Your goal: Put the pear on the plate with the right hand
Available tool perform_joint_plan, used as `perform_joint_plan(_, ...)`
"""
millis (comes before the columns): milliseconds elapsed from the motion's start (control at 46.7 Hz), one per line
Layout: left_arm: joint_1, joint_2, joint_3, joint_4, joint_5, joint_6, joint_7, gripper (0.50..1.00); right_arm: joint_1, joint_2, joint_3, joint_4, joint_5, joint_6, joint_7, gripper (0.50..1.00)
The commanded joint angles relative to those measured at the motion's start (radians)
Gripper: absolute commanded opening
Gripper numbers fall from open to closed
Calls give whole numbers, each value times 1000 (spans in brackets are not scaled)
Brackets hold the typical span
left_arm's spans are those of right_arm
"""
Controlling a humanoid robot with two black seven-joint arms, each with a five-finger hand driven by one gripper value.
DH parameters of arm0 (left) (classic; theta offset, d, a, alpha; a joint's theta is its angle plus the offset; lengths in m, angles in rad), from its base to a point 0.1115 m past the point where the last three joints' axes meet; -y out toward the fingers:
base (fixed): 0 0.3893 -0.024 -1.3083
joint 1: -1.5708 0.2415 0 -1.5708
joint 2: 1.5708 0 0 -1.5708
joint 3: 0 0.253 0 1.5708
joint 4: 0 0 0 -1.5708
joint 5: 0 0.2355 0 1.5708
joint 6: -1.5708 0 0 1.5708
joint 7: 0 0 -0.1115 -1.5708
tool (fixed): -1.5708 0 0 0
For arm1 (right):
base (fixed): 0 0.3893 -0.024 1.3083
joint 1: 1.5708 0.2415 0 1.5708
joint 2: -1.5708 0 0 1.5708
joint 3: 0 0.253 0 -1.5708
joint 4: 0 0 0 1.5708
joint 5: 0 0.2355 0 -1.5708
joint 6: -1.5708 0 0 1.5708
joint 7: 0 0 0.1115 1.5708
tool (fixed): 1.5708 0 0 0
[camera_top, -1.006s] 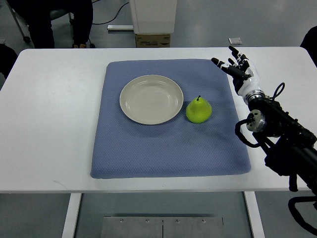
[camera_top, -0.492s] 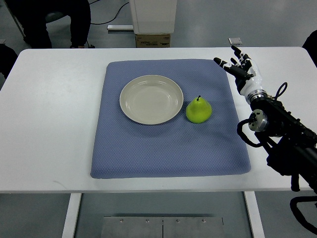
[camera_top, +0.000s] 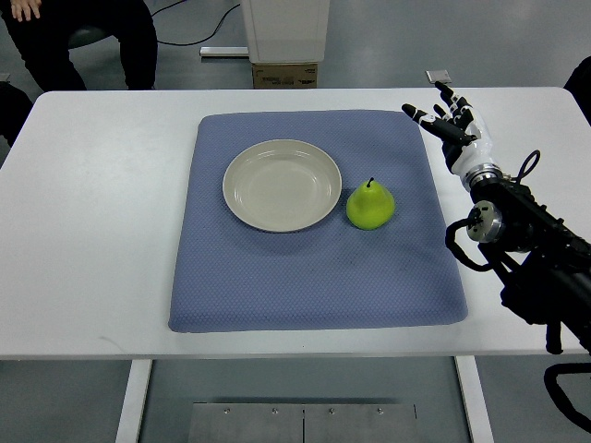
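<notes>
A green pear (camera_top: 370,205) stands upright on the blue mat (camera_top: 314,268), just right of the empty cream plate (camera_top: 283,185) and nearly touching its rim. My right hand (camera_top: 446,117) hovers over the white table past the mat's right edge, up and to the right of the pear. Its fingers are spread and hold nothing. The black right arm (camera_top: 526,249) runs down to the lower right corner. No left arm shows.
The white table (camera_top: 102,212) carries the mat. A person in dark clothes (camera_top: 78,37) sits beyond the far left edge. A white pedestal with a cardboard box (camera_top: 285,74) stands behind the table, and a small grey object (camera_top: 438,77) lies at the far edge.
My right hand has drifted slightly to the right, away from the mat. The person at the back has shifted. Pear and plate have not moved.
</notes>
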Motion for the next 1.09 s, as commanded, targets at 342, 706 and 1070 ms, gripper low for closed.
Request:
perform_joint_plan(342, 0, 0, 0, 0, 0, 0, 0, 1000, -3, -8, 2, -3, 0, 0, 0, 1000)
perform_joint_plan(706, 0, 0, 0, 0, 0, 0, 0, 1000, 5, -17, -1, 5, 0, 0, 9, 1000)
perform_joint_plan(1070, 0, 0, 0, 0, 0, 0, 0, 1000, -2, -66, -99, 65, -9, 11, 106, 1000)
